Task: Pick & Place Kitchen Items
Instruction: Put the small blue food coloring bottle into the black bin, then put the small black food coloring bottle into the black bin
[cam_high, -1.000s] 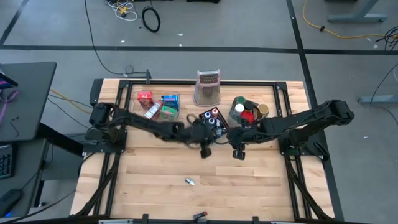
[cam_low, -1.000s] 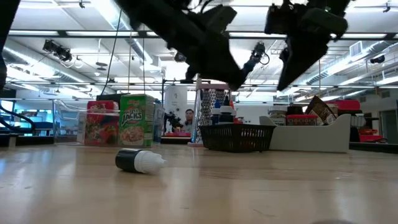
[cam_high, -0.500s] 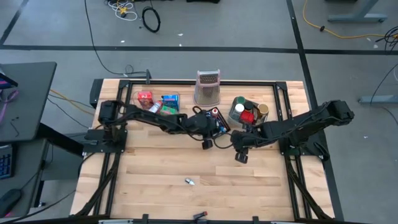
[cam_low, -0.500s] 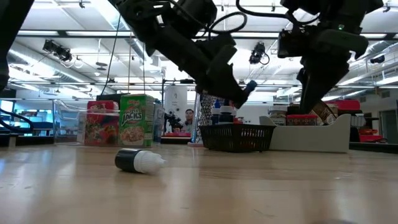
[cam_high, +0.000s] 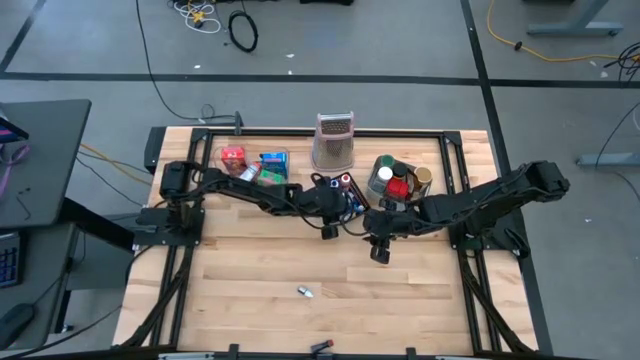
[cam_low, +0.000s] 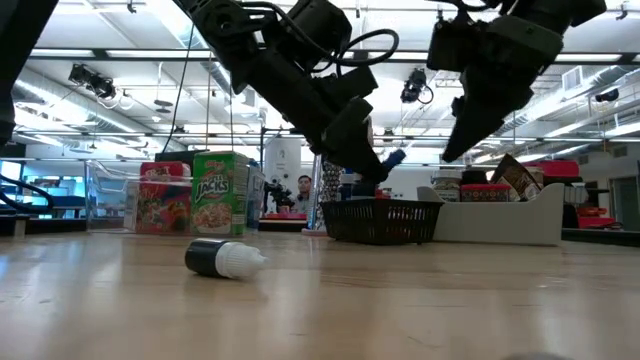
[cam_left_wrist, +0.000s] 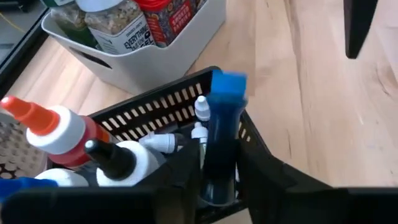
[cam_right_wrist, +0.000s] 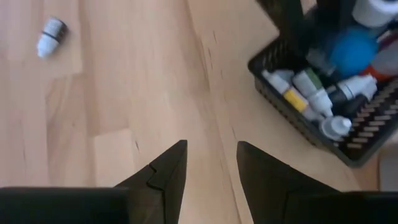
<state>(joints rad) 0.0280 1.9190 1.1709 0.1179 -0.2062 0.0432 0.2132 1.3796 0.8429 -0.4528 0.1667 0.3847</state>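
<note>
One blue-capped vial (cam_left_wrist: 222, 134) is the item in play. At the far left the clear tray (cam_high: 287, 153) holds red, blue and green packets, untouched. Next along, the left gripper (cam_high: 338, 206) hung over bare wood a second ago; now it has swung back over the black mesh basket (cam_left_wrist: 155, 102), and the vial leans well over between its jaws with its foot down among the bottles already there. Whether the jaws grip it or have let go cannot be told from these views. In my judgement this placement is all but finished, and only the release and lift-out remain.

Right of the basket, the right gripper (cam_right_wrist: 211, 158) hovers above the table (cam_high: 250, 290) with its jaws apart and nothing between them, having shifted only slightly. The grey bin (cam_left_wrist: 155, 62) of cans sits just beside the basket's far side.

Room is tight there: basket wall, bin and right arm crowd together, so straight up looks the safest exit. The front half of the table lies open, where a stray vial (cam_high: 305, 292) lies on its side, probably next
</note>
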